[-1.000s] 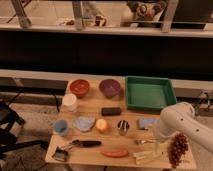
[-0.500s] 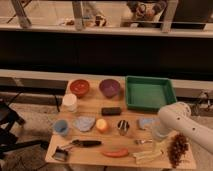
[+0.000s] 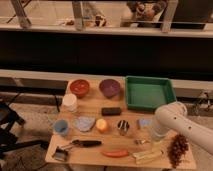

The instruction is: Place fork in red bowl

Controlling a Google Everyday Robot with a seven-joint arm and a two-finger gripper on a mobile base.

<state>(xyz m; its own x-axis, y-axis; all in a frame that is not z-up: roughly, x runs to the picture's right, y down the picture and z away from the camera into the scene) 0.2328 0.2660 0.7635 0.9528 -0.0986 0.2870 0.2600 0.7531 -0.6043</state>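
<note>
Dial: centred on the wooden table (image 3: 92,112), with 12 o'clock at the far edge.
Fork: the fork (image 3: 141,142) lies flat on the table at about 4 o'clock, just at 10 o'clock of the pale yellowish item (image 3: 148,156) and at 5 o'clock of the metal cup (image 3: 123,127).
Red bowl: the red bowl (image 3: 79,87) stands upright at about 11 o'clock, at the far left of the table and well apart from the fork. What it holds cannot be made out. From the fork it lies between 10 and 11 o'clock.
Gripper: the gripper (image 3: 153,136) hangs at the low end of the white arm (image 3: 180,125), which reaches in from 4 o'clock. It sits just at 2 o'clock of the fork, near it. How wide it stands and whether it holds anything cannot be told, since the arm's housing hides it.
Purple bowl: the purple bowl (image 3: 110,88) stands just at 3 o'clock of the red bowl.
Green tray: the green tray (image 3: 150,80) fills the table's 1 to 2 o'clock corner.
Front row: the black-handled utensil (image 3: 82,143) is at 8 o'clock and the red-orange carrot-like item (image 3: 116,153) at 6 o'clock.
Left edge: the white cup (image 3: 69,102) is at 10 o'clock and the light-blue cup (image 3: 61,127) at 9 o'clock.
Centre: the black block (image 3: 111,111) lies near the middle, with the orange ball (image 3: 102,125) just at 7 o'clock of it.
</note>
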